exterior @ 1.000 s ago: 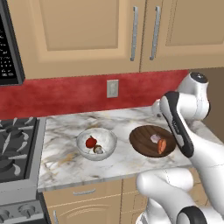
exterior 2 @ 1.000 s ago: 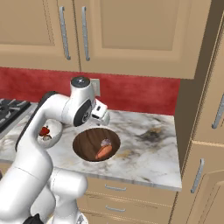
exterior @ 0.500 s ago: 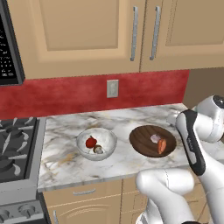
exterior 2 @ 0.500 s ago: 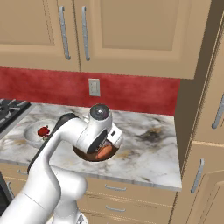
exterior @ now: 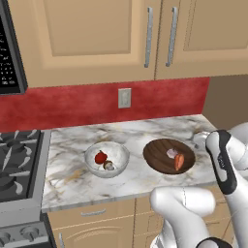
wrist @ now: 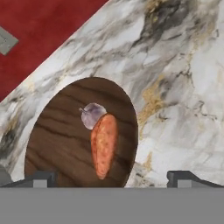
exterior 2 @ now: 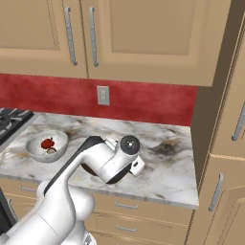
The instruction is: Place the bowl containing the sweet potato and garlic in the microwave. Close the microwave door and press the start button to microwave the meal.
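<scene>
The wide dark wood-grain bowl (exterior: 162, 154) sits on the marble counter, right of centre. Inside it the orange sweet potato (exterior: 179, 162) lies against the pale garlic (exterior: 172, 153). In the hand view the bowl (wrist: 61, 140) lies close below, with the sweet potato (wrist: 104, 144) and garlic (wrist: 92, 114) toward its right side. My gripper (wrist: 111, 179) is open and holds nothing; one fingertip (wrist: 43, 178) hangs over the bowl, the other over bare counter. My arm (exterior 2: 107, 162) hides nearly all of the bowl in the right base view. The microwave (exterior: 7, 53) shows its keypad edge at upper left.
A smaller pale bowl (exterior: 106, 159) with a red item stands left of the brown bowl. A stove (exterior: 14, 164) adjoins the counter's left end. Upper cabinets (exterior: 145, 34) hang above the red backsplash with a wall outlet (exterior: 124, 98). A tall cabinet side (exterior 2: 215, 119) bounds the counter's right end.
My arm has swung from upright behind the bowl down and to the right, so the hand is low over the brown bowl. The bowls have not moved and the gripper stayed open.
</scene>
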Motion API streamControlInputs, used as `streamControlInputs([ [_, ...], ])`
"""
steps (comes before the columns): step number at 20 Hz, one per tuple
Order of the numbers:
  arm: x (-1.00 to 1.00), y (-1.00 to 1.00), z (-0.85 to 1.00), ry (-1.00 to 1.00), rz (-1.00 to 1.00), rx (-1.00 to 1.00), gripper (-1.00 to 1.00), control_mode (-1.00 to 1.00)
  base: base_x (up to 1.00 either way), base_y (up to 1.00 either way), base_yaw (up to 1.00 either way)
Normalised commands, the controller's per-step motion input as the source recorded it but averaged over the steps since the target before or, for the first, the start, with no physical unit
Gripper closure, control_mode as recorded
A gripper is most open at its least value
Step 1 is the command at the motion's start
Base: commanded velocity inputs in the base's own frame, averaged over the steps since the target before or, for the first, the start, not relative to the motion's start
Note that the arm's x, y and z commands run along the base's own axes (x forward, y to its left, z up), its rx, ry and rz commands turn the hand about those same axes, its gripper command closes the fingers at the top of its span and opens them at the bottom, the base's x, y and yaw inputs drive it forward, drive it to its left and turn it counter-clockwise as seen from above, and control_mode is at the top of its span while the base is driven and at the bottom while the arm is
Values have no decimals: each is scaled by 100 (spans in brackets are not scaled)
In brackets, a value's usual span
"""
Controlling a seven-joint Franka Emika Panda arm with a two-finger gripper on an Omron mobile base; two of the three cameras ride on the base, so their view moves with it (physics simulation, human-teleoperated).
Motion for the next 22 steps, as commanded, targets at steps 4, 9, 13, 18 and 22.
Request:
streamControlInputs([
  [4, 0, 0, -40, 7, 0, 11, -100, -100, 0, 0, 0],
  [9, 0, 0, -29, 8, 0, 7, -100, -100, 0, 0, 0],
  [13, 6, 0, -28, 14, 1, 5, -100, -100, 0, 0, 0],
  [18, 23, 2, -25, 17, 0, 1, -100, -100, 0, 0, 0],
  [22, 18, 0, -22, 9, 0, 1, -100, -100, 0, 0, 0],
])
